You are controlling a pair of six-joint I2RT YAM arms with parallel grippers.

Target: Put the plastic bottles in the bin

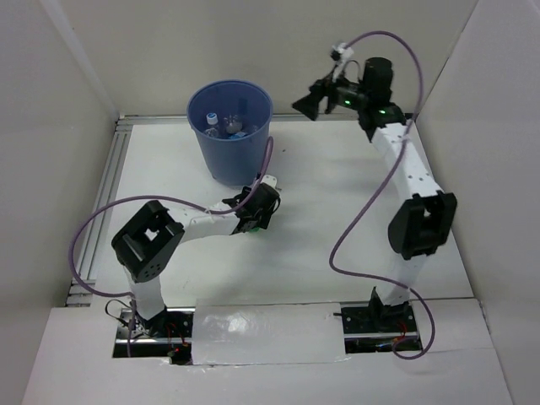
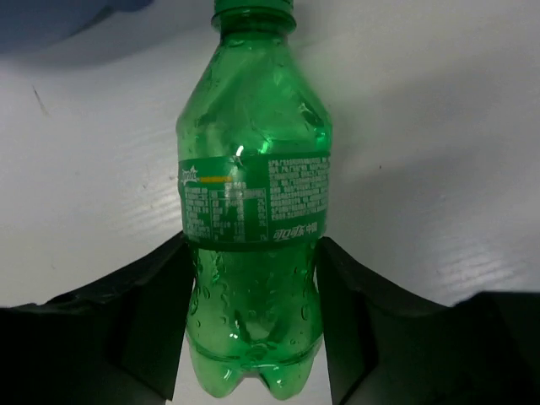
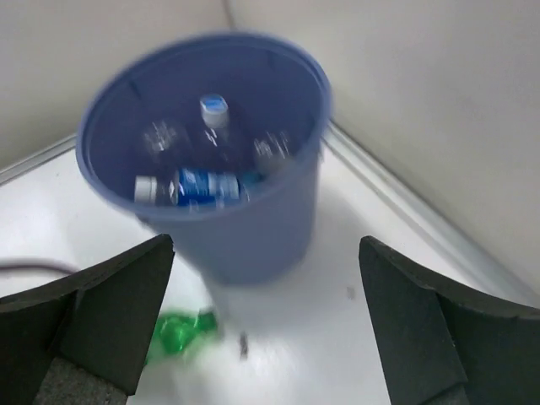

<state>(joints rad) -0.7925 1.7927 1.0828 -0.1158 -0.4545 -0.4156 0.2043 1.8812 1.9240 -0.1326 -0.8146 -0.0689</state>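
Observation:
The green bottle (image 2: pixel 253 202) lies between my left gripper's (image 2: pixel 253 245) fingers, which press its lower body on both sides, cap pointing away from me. In the top view this gripper (image 1: pixel 257 211) is low over the table just in front of the blue-purple bin (image 1: pixel 211 152). The right wrist view shows the green bottle (image 3: pixel 177 331) by the bin's base. The bin (image 3: pixel 253 236) holds several clear bottles, one with a blue label (image 3: pixel 202 187). My right gripper (image 1: pixel 305 103) is open and empty, raised at the back right, facing the bin. The orange bottle is not visible.
White walls enclose the table on three sides. A metal rail (image 1: pixel 118 169) runs along the left and back edges. The right arm's purple cable (image 1: pixel 363 211) loops over the table's right half.

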